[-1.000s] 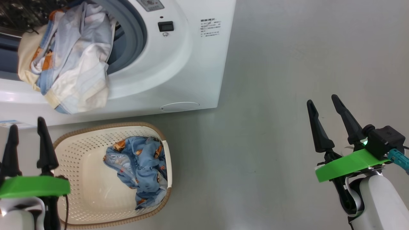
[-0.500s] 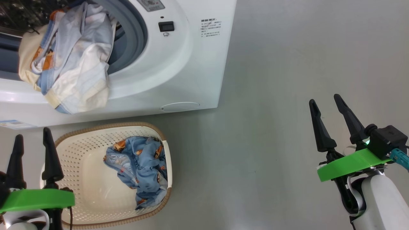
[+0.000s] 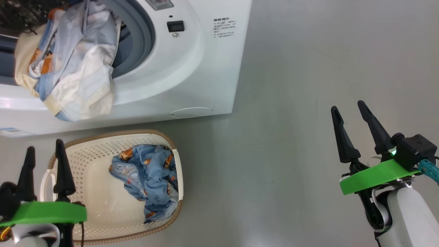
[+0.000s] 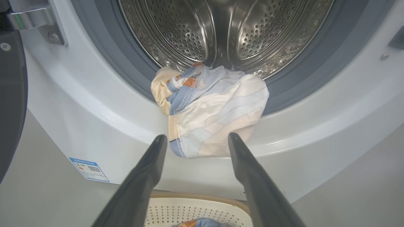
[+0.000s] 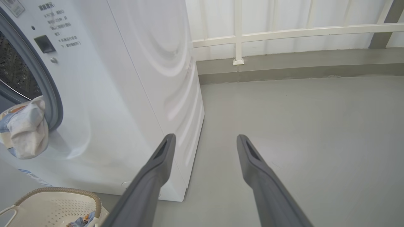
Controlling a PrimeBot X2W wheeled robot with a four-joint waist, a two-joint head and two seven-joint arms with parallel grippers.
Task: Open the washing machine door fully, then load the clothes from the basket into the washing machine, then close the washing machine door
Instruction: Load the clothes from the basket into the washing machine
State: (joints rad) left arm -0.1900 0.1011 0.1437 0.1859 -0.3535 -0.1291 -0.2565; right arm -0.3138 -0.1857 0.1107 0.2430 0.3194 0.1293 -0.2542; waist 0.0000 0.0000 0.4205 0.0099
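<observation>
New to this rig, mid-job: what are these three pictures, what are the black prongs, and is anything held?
The wide picture is from the robot's head, looking down. The black prongs are the jaws of its left gripper, lower left, and right gripper, lower right. The other two pictures come from wrist cameras looking along those jaws. Both pairs of jaws stand open, holding nothing. On the floor a basket sits before the washing machine, with a blue garment inside. A cream garment hangs over the lip of the drum, partly out.
</observation>
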